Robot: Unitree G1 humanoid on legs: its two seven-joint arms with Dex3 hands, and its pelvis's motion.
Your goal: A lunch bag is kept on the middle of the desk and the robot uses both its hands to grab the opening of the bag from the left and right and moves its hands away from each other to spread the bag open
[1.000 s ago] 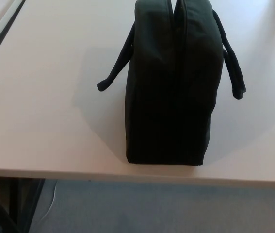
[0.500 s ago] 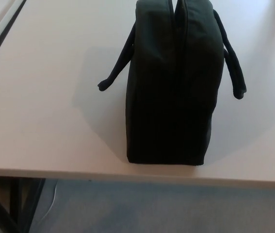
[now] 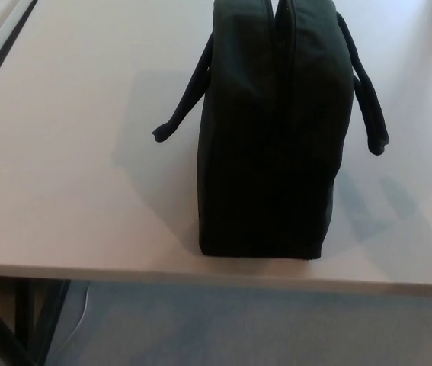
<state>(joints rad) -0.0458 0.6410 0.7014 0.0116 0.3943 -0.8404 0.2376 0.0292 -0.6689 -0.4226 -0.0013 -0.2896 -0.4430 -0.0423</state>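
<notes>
Head view: black lunch bag (image 3: 273, 137) upright on desk (image 3: 63, 168)

Black, perhaps dark green, lunch bag (image 3: 269, 137); pale beige desk (image 3: 63, 168).

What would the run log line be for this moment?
lunch bag: upright on desk, opening unspread | left hand: not in view | right hand: not in view | grab: not started

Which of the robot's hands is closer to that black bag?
Neither can be judged: no hand shows in the head view. The lunch bag stands alone on the desk, untouched.
</notes>
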